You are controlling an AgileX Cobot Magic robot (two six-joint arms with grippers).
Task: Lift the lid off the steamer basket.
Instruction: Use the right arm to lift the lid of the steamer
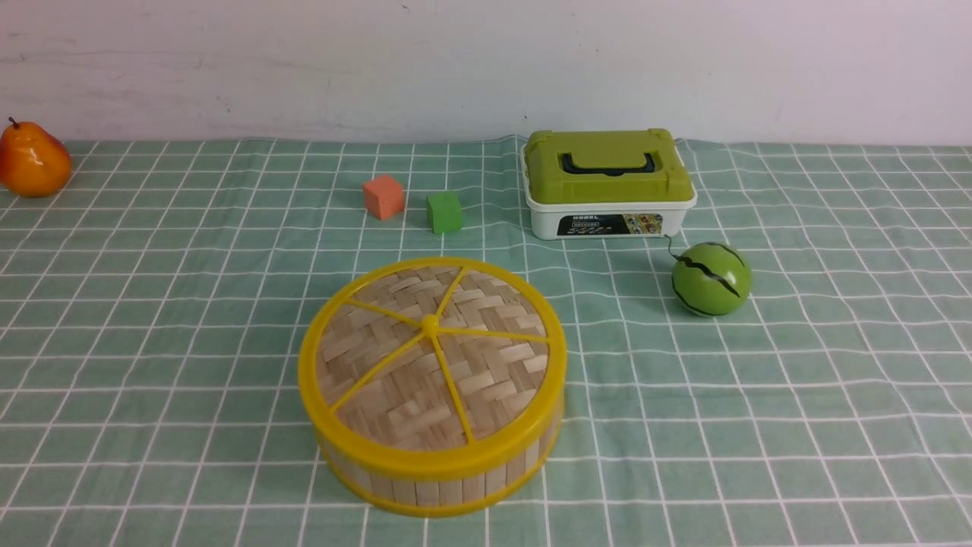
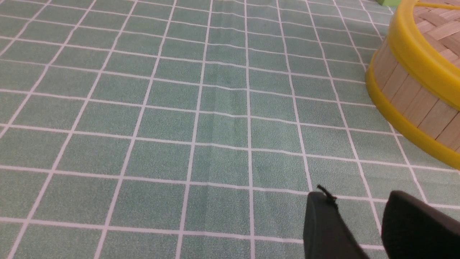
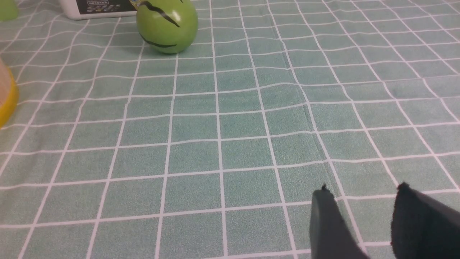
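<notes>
Both pairs of jaws stand parted by a modest gap, holding nothing between their dark fingers (image 2: 330, 230), low over the green checked cloth of the worktop (image 1: 152, 342). The lid (image 1: 425, 372) sits flat and closed on the steamer basket (image 1: 433, 490), which stands near the middle of the worktop's near edge, a little toward its left edge. The steamer basket's slatted wall (image 2: 413, 97) lies near the left jaws but ahead and off to their side, not between them, while only a sliver of its yellow rim (image 3: 8, 99) shows, well apart from the right jaws.
</notes>
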